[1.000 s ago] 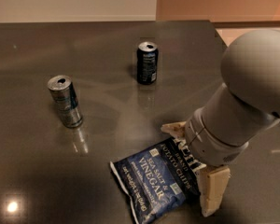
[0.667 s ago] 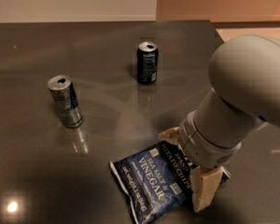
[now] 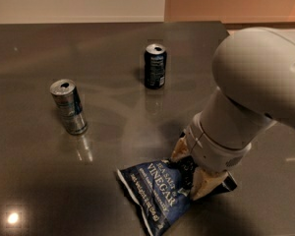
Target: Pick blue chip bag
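The bag (image 3: 157,193) lies flat on the table (image 3: 34,181) near its front edge, lettering up, its right end tucked under the wrist of the arm (image 3: 255,82). The gripper (image 3: 192,167) is down on that right end, pointing at the tabletop, with 1 tan finger (image 3: 179,150) on the far side of the foil and the other on the near side. A top-down straddle like this suits a limp, flat packet, since pinching across an end bunches the foil into a ridge that can be held. The jaws stand part-way apart with crumpled foil between them; no firm hold is evident yet, and the bag rests fully on the table. The 2 cans, a dark one (image 3: 155,66) further back and a silver one (image 3: 69,106) to the left, stand upright and well apart from the bag, out of the arm's way. Compared with 1.0 s ago, the arm has swung further over the bag and hides more of its right side, the 2 fingers have drawn noticeably closer together around the foil, and the bag and both cans sit where they were.
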Controlling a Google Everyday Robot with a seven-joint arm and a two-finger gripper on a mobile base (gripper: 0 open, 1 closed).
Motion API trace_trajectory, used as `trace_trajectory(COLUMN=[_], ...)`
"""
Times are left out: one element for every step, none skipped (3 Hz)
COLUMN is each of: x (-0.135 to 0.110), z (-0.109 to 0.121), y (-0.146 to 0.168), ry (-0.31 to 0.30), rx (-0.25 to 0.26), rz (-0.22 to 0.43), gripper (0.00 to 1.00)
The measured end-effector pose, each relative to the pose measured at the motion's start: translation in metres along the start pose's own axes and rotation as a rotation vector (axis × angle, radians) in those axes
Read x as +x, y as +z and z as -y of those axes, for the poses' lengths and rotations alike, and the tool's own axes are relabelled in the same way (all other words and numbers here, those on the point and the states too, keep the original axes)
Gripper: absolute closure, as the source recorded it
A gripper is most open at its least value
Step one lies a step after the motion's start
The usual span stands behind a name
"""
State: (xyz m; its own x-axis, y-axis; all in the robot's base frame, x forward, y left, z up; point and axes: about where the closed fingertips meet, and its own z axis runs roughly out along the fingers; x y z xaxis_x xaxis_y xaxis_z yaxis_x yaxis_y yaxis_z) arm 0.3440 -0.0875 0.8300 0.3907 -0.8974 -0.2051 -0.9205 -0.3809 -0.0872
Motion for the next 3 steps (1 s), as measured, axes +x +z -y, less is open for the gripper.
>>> trace_trajectory(x=[0.004,0.013,0.024], z=[0.008,0.023,0.044], y=[-0.02,-0.049,-0.087], ry=[0.019,0.058,0.11], rx=[0.004,0.019,0.039], rz=[0.01,0.024,0.055], gripper=[0.85,1.0,1.0])
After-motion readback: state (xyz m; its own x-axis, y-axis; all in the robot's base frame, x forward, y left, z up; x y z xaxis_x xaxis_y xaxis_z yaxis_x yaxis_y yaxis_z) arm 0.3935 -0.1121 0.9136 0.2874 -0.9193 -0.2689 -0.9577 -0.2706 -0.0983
